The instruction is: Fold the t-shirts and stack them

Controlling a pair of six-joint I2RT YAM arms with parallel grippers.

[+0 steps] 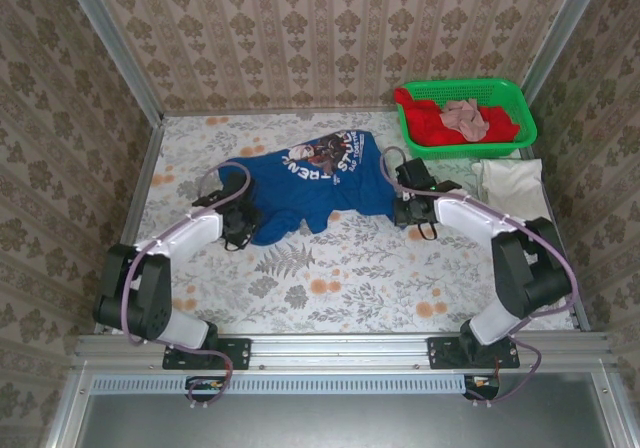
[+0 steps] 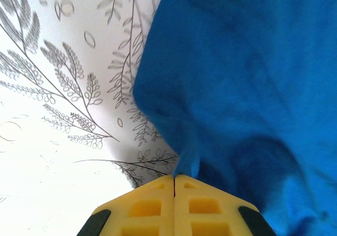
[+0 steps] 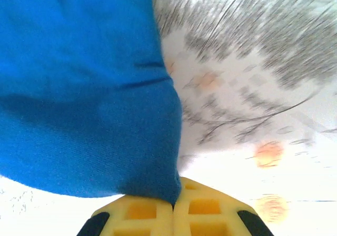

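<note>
A royal-blue t-shirt point(image 1: 305, 183) with white lettering and a dark chest print lies spread across the middle of the floral table. My left gripper point(image 1: 238, 226) is shut on the shirt's lower left edge; in the left wrist view the blue cloth point(image 2: 242, 88) runs into the seam between the closed yellow fingers point(image 2: 142, 207). My right gripper point(image 1: 408, 210) is shut on the shirt's lower right corner, where blue cloth point(image 3: 84, 88) ends between the yellow fingers point(image 3: 202, 207). A folded cream-white t-shirt point(image 1: 510, 188) lies at the right edge.
A green lattice basket point(image 1: 512, 94) at the back right holds red and pinkish clothes. Patterned walls enclose the table on three sides. The table front, between the arm bases, is bare floral cloth point(image 1: 330, 283).
</note>
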